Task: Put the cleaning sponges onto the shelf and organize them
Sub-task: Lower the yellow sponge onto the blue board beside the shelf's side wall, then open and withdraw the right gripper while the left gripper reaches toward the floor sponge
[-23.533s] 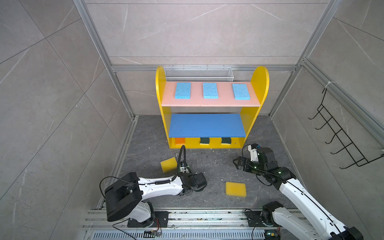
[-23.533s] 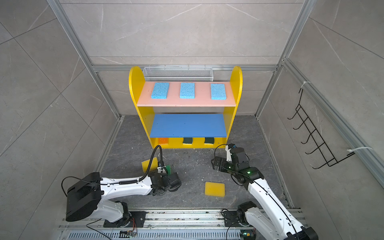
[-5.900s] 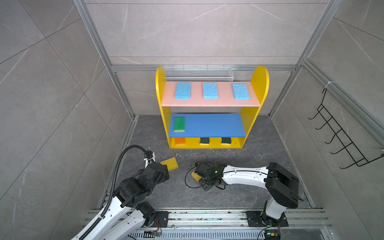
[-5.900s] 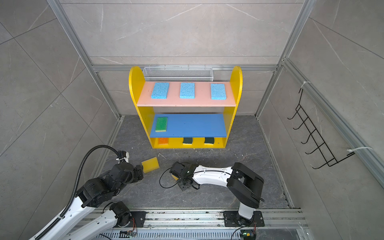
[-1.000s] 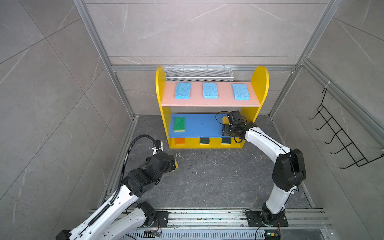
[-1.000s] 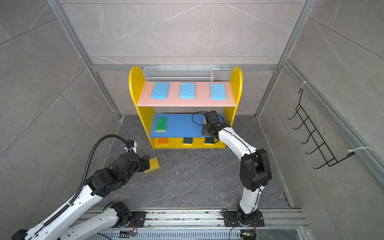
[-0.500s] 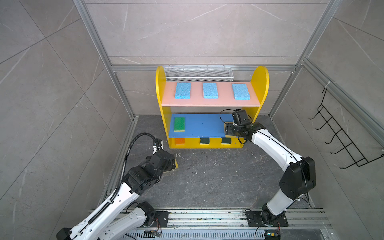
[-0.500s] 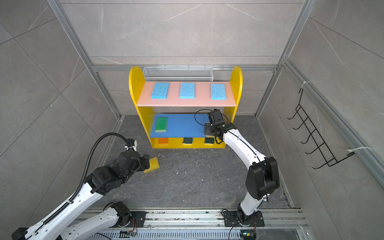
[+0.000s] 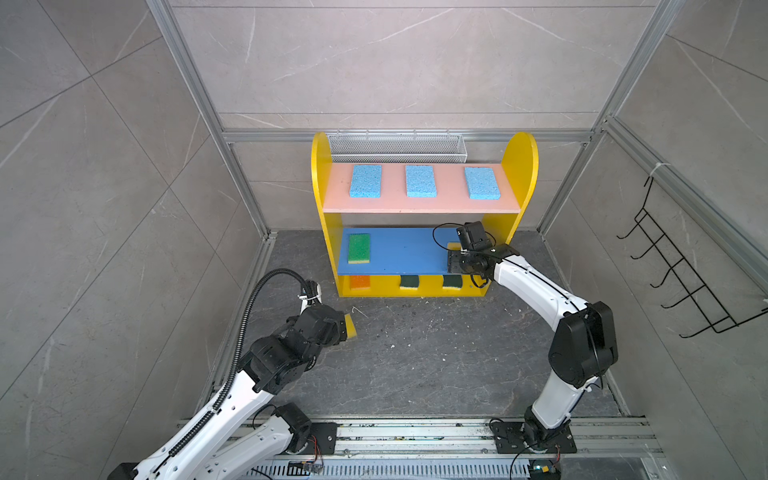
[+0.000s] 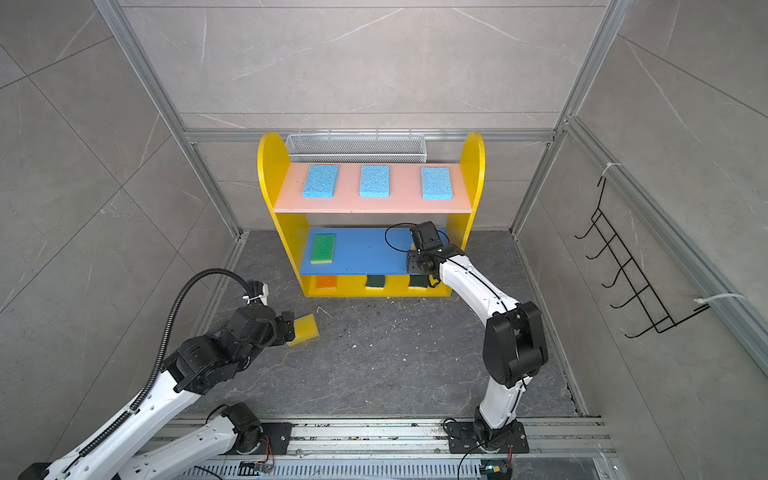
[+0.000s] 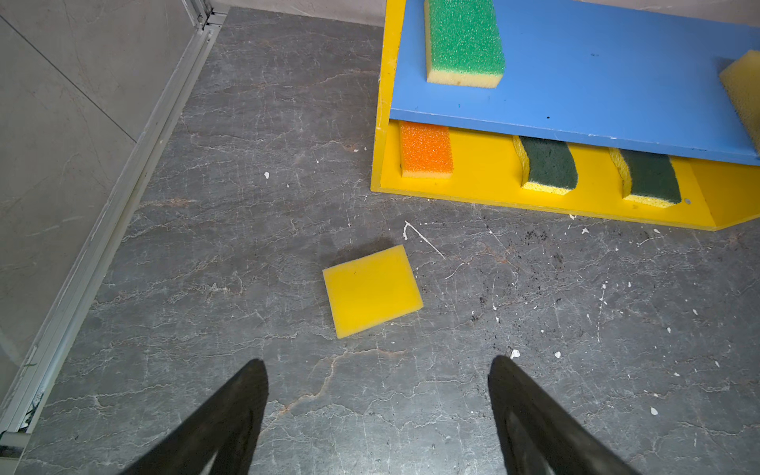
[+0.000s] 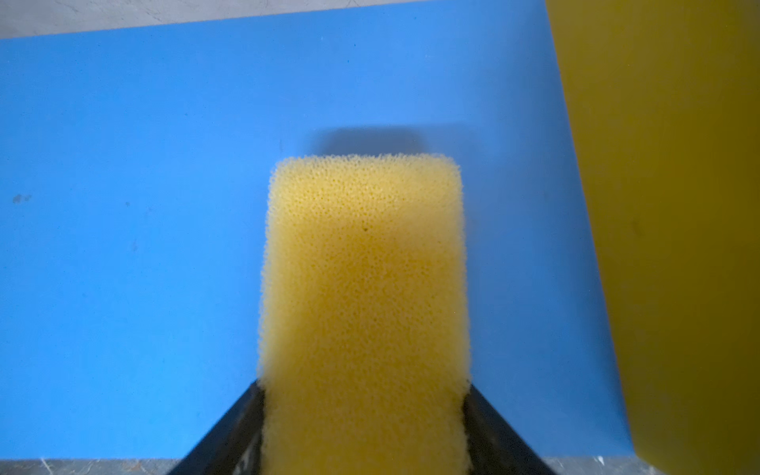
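While the right pincer (image 12: 364, 390) clamps one yellow sponge (image 12: 364, 267) over the blue board (image 12: 123, 205) of the shelf (image 9: 521, 166), near its right side panel, the left pincer (image 11: 378, 361) hangs open above the other yellow sponge (image 11: 372, 296), which lies flat on the tabletop (image 11: 246, 205).

We see a white wire mesh basket (image 9: 397, 147) on the far wall (image 9: 395, 62), a black wire hook rack (image 9: 685, 266) on the right wall (image 9: 706, 104), and pale crumbs (image 11: 514, 353) scattered over the dark grey stone floor (image 9: 415, 353).
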Tool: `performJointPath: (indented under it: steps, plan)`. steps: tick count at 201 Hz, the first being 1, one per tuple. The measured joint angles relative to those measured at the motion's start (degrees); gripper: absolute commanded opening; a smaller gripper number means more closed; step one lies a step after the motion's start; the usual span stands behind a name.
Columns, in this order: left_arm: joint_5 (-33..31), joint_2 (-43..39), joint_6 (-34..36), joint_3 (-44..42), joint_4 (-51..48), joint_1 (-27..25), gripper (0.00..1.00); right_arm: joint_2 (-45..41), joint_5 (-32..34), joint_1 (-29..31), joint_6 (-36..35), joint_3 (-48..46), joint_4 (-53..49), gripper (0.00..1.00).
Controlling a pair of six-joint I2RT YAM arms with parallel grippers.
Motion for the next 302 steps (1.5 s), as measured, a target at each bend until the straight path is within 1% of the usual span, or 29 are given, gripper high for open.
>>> performJointPath:
  steps: [39, 85, 113, 135, 165, 206, 232, 273, 302]
  plan:
    - [0.0, 2.2, 0.0, 0.0, 0.1, 0.0, 0.86, 2.3, 0.2, -0.6, 0.0, 2.5, 0.2, 0.66]
    - [0.0, 2.6, 0.1, 0.0, 0.9, 0.0, 0.87, 4.6, 0.3, -1.7, 0.0, 5.1, 0.7, 0.67]
    - [0.0, 3.1, 0.1, 0.1, 1.3, 0.0, 0.87, 5.6, 0.3, -2.2, -0.5, 6.3, 0.9, 0.69]
    - [0.0, 3.9, 0.1, 0.1, 1.5, 0.0, 0.87, 6.0, 0.3, -2.3, -1.2, 7.0, 0.9, 0.76]
    - [0.0, 4.5, 0.1, 0.2, 1.7, 0.0, 0.87, 6.0, 0.3, -2.3, -1.5, 7.0, 0.7, 0.80]
    - [0.0, 4.4, 0.1, 0.6, 1.8, 0.0, 0.87, 5.8, 0.0, -2.3, -1.5, 6.8, 0.4, 0.82]
    - [0.0, 3.8, 0.1, 0.6, 1.7, 0.0, 0.88, 3.7, -1.7, -2.3, -1.9, 5.0, 0.4, 0.83]
    - [-1.0, 2.4, 0.1, 0.3, 1.8, 0.0, 0.89, -4.2, -3.3, -2.2, -2.4, -0.3, 0.4, 0.84]
    - [-1.1, 3.7, 0.3, -0.7, 2.0, 0.7, 0.91, -10.1, -3.3, -1.9, -2.3, -4.9, 0.4, 0.84]
